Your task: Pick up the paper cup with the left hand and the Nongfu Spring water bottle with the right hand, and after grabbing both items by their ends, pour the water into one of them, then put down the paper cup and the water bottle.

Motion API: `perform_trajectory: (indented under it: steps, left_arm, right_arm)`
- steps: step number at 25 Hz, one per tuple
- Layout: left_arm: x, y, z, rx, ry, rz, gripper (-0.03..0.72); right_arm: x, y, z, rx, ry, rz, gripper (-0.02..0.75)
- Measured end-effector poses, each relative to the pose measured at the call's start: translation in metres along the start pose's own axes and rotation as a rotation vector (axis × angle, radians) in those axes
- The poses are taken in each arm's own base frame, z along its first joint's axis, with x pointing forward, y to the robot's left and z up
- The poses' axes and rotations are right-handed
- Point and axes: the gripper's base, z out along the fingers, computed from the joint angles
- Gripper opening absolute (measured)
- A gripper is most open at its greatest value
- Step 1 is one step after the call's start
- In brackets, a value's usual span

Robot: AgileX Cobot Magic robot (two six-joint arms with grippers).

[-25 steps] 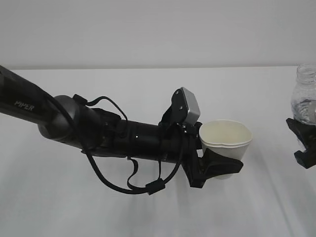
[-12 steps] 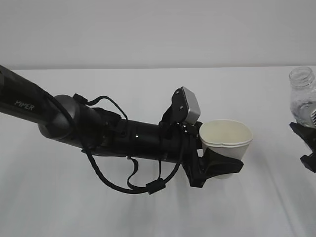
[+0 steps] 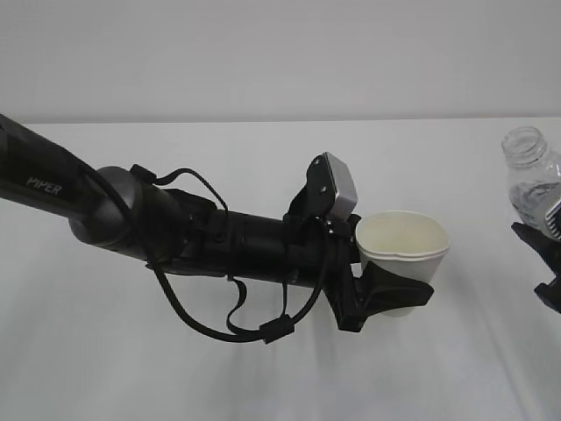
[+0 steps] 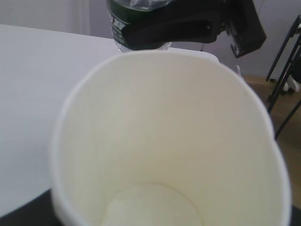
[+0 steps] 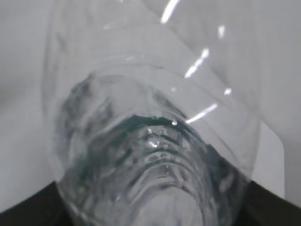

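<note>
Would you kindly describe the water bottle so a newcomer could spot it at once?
Start from the long black arm lettered PIPER crossing the white table, and follow it right past the paper cup to the picture's right edge. There the right hand holds the water bottle: clear, ribbed, with an open, capless neck.

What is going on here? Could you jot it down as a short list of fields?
Left hand: fingers closed around the paper cup, held above the table
Paper cup: upright, mouth open, looks empty inside
Right hand: at the right edge, gripping the water bottle
Water bottle: clear, no cap, water inside, neck leaning towards the cup
Gap: bottle and cup apart, not touching
Pouring: not yet begun
</note>
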Motion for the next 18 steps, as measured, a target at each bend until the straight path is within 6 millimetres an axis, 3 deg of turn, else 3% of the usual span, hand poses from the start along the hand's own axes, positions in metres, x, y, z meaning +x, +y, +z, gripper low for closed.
perform_trajectory:
  steps: [10, 18]
  left_arm:
    - [-0.004, -0.001, 0.003, 0.009, -0.009, 0.014, 0.440]
    - [-0.005, -0.013, 0.014, 0.050, -0.004, 0.029, 0.439]
  right_arm:
    - [0.000, 0.001, 0.000, -0.011, -0.003, -0.076, 0.451]
    - [-0.001, 0.002, 0.000, -0.019, -0.009, -0.152, 0.451]
